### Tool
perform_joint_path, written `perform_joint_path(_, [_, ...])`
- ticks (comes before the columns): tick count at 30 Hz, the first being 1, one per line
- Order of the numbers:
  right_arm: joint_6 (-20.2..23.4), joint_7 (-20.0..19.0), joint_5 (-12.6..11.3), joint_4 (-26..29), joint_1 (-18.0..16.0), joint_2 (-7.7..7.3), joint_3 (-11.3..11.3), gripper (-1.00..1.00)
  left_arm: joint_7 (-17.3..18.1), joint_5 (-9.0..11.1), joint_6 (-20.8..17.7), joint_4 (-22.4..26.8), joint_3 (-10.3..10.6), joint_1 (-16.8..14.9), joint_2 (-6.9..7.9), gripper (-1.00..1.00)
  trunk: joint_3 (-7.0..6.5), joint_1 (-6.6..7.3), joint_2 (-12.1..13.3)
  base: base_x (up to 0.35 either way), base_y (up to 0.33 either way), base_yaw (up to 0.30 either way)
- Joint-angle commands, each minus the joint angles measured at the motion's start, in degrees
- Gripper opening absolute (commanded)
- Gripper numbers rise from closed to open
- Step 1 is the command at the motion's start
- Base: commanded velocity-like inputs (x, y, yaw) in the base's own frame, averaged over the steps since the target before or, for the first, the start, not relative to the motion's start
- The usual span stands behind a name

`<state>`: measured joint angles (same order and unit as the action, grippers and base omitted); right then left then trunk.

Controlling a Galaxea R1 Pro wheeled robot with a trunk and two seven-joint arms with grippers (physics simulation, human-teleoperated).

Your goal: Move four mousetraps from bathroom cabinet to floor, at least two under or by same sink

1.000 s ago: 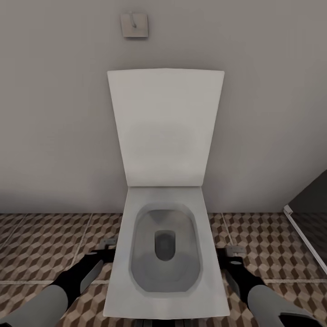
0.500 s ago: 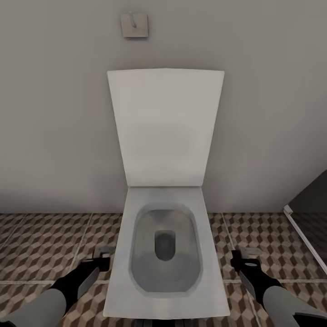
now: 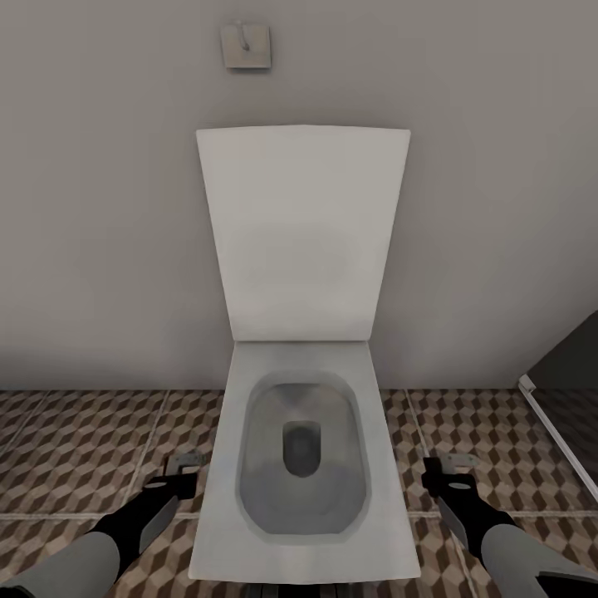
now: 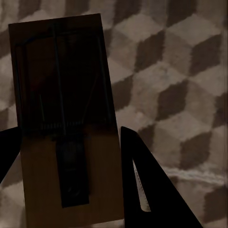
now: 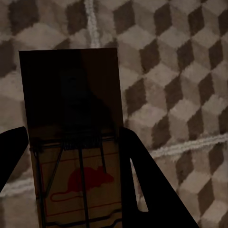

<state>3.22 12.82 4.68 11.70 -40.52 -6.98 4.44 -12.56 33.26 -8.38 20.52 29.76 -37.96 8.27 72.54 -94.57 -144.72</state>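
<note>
Head view first: toilet (image 3: 303, 465) dead ahead, lid up against the grey wall, with the patterned floor (image 3: 75, 448) to either side. Left gripper (image 3: 184, 465) hangs low beside the bowl's left flank, right gripper (image 3: 448, 467) beside its right flank, both over the tiles. A pale flat piece shows at each tip, too small here to name. A small square wall fitting (image 3: 246, 46) sits high above the lid, and a dark panel with a white edge (image 3: 565, 399) stands off to the right.

Left wrist view: a mousetrap (image 4: 64, 128) lies lengthwise between the two dark fingers (image 4: 152, 190), which press on its long edges, so this gripper is clamped on it. Its wire bar end points away from the wrist, over the tiles (image 4: 175, 85).

Right wrist view: a second mousetrap (image 5: 76, 142) is pinched the same way between the fingers (image 5: 147, 185), its red mouse print nearest the wrist, dark half pointing outward over the floor (image 5: 180, 71) and a grout line.
</note>
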Motion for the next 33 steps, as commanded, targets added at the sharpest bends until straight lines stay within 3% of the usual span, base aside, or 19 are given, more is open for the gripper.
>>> perform_joint_path(1, [0.3, 0.0, 0.5, 0.1, 0.0, 0.04, 0.5, -1.0, -0.4, 0.2, -0.3, 0.2, 0.5, 0.0, 0.04, -1.0, 0.04, 0.01, 0.0, 0.0, 0.0, 0.0])
perform_joint_path(12, [0.3, 0.0, 0.5, 0.1, 0.0, 0.12, 0.5, -1.0, -0.4, 0.2, -0.3, 0.3, 0.5, 0.0, -0.84, -1.0, 0.04, 0.01, 0.0, 0.0, 0.0, 0.0])
perform_joint_path(33, [0.9, 0.0, 1.4, 0.1, 0.0, 0.44, 0.2, -1.0, -0.4, 0.2, -0.7, 0.2, 0.4, 0.0, -0.89, -1.0, 4.69, -0.53, -0.3, 0.0, 0.0, 0.0])
